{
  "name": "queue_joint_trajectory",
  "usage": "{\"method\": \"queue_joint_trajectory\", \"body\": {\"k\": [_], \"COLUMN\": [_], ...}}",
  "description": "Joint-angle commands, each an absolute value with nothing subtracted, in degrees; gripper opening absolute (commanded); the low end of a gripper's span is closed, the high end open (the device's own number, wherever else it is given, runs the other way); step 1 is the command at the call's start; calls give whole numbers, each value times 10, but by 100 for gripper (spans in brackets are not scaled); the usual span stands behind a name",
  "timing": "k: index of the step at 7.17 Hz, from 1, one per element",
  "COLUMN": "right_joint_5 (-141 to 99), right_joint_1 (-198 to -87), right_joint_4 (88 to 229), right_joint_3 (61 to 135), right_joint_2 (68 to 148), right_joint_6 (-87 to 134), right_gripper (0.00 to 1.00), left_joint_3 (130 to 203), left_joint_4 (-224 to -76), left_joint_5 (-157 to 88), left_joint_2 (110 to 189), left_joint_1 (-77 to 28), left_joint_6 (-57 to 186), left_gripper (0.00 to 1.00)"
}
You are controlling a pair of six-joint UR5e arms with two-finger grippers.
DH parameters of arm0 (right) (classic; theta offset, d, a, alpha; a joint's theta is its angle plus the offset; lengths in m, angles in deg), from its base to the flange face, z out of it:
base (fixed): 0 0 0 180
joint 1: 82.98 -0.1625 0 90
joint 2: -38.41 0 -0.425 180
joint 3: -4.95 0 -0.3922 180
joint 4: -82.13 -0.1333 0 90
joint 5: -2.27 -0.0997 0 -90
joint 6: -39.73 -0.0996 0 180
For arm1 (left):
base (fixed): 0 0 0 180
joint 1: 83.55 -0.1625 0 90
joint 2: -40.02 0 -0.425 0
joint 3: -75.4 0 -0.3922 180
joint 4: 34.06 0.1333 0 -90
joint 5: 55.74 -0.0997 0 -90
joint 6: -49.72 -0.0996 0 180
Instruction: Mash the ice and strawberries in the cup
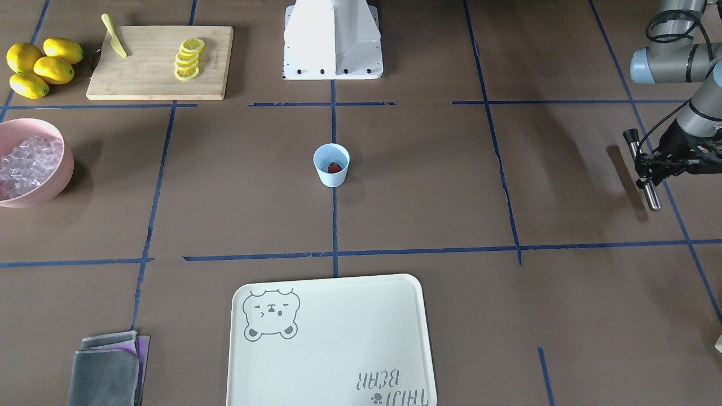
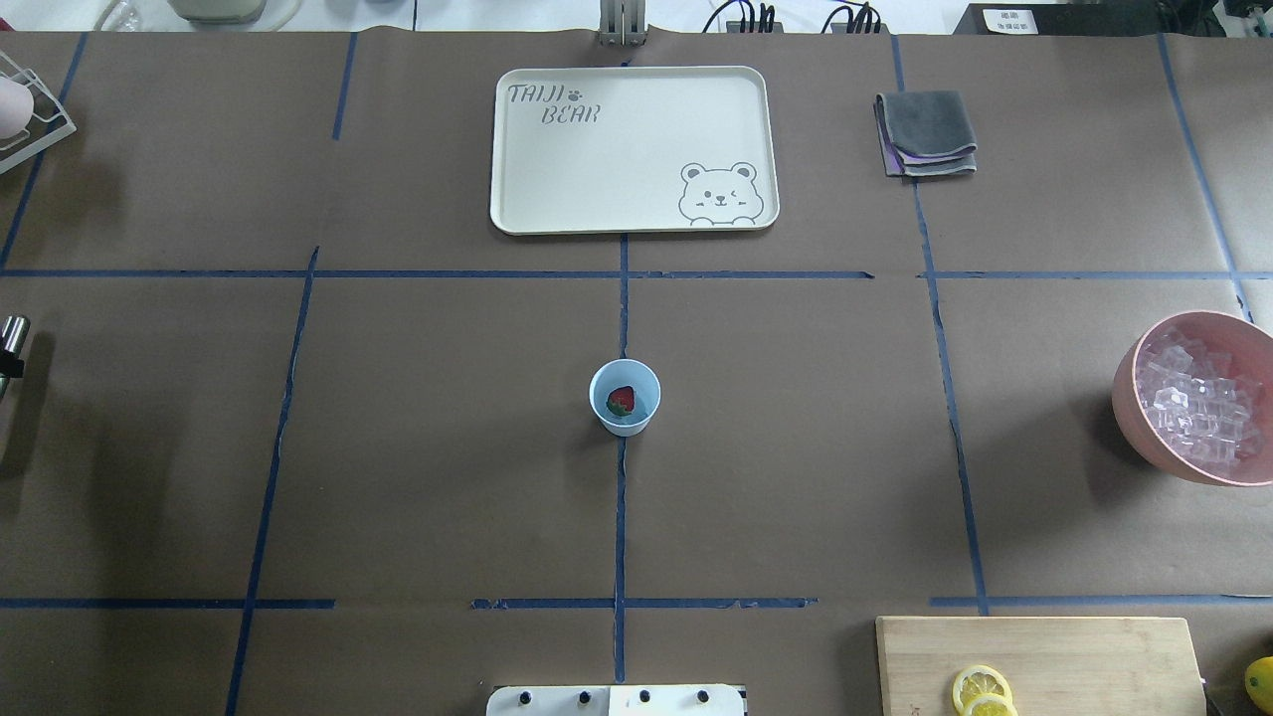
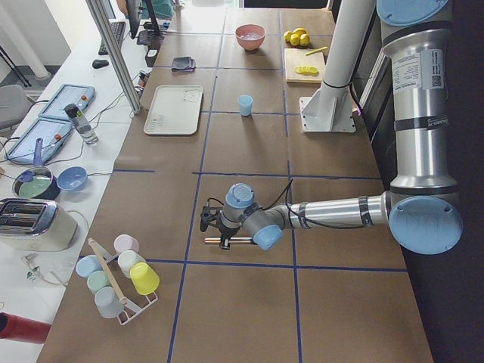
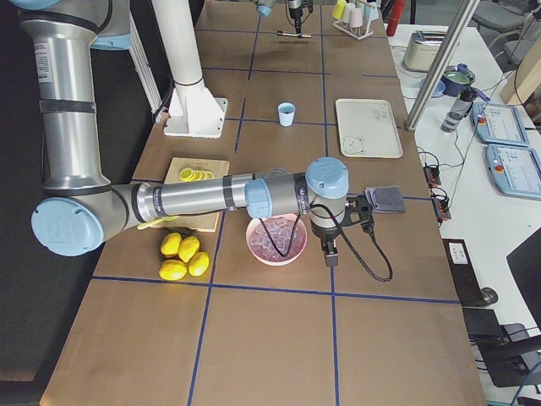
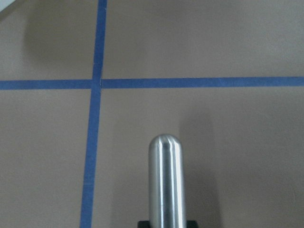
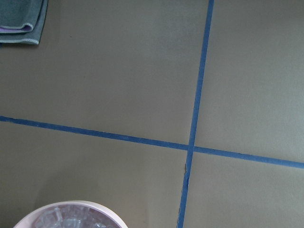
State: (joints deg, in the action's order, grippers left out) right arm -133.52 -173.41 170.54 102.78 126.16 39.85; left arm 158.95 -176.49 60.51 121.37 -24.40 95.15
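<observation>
In the overhead view, the cup [image 2: 625, 398] stands upright at table centre with the strawberry [image 2: 621, 401] inside it. The ice [image 2: 1198, 403] fills the pink bowl [image 2: 1129, 418] at 3 o'clock from the cup, well apart. The left gripper [image 1: 647, 169], at 9 o'clock from the cup, is clenched on a steel muddler [image 1: 652, 197] above the table. The right gripper [image 4: 330, 254] hangs just beside the bowl's rim; it is released.
</observation>
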Motion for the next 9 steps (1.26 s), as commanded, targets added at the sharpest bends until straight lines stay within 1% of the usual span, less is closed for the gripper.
{"method": "queue_joint_trajectory", "body": {"k": [1,3,4,5,6,7,9], "right_joint_5": [-1335,-1335,-1336,-1336,-1336,-1336,-1335], "right_joint_1": [-1734,-1734,-1734,-1734,-1734,-1735,-1735], "right_joint_4": [1705,1705,1705,1705,1705,1705,1705], "right_joint_3": [1028,1029,1030,1030,1031,1031,1031], "right_joint_2": [1261,1261,1261,1261,1261,1261,1260], "right_joint_6": [398,398,398,398,398,398,398], "right_gripper": [99,99,99,99,99,99,99], "left_joint_3": [1578,1575,1575,1575,1573,1577,1581], "left_joint_4": [-1786,-1786,-1787,-1787,-1788,-1790,-1794], "left_joint_5": [604,604,604,605,607,605,611], "left_joint_2": [1201,1201,1200,1197,1197,1196,1196], "left_joint_1": [-247,-247,-247,-247,-247,-244,-240], "left_joint_6": [948,946,946,921,900,899,899], "left_gripper": [0,0,4,22,84,100,100]}}
